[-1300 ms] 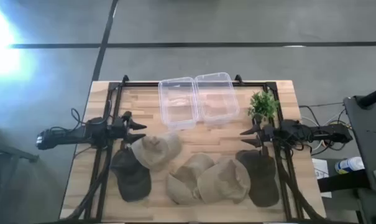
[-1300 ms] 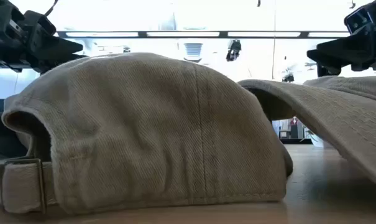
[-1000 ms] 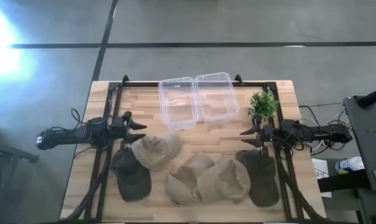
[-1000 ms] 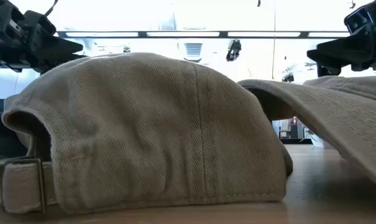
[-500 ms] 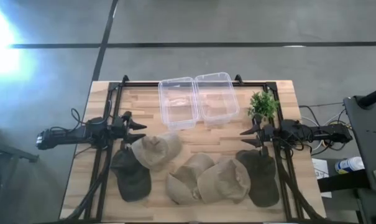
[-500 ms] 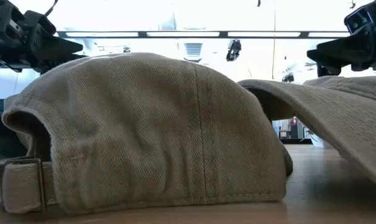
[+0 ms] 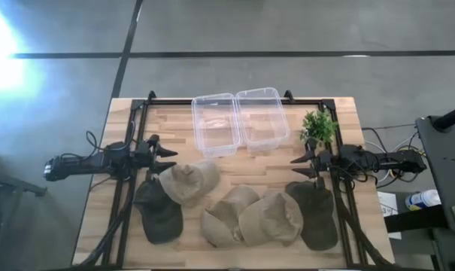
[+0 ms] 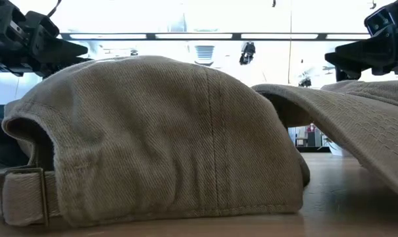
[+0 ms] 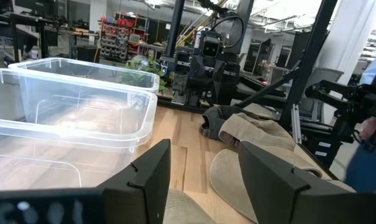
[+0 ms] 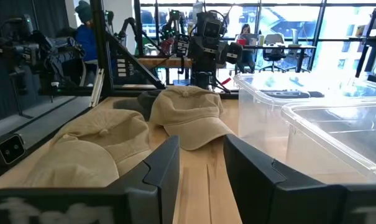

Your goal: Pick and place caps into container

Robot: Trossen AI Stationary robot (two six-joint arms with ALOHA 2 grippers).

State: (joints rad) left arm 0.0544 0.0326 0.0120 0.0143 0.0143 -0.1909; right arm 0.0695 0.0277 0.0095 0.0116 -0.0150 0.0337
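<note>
Caps point(image 7: 242, 211) near containers point(image 7: 241, 120), plant point(image 7: 318, 126) beside

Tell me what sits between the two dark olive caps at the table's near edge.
In the high view, two tan fabric caps lie between the left dark olive cap and the right one.

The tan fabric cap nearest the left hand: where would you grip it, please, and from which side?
Probably the rounded crown of the tan fabric cap, from above: it lies dome-up, its brim toward the clear plastic containers. The open left hand hovers beside it. The soft cloth should bunch between the fingers, whereas the flat brim hugs the wooden table.
</note>
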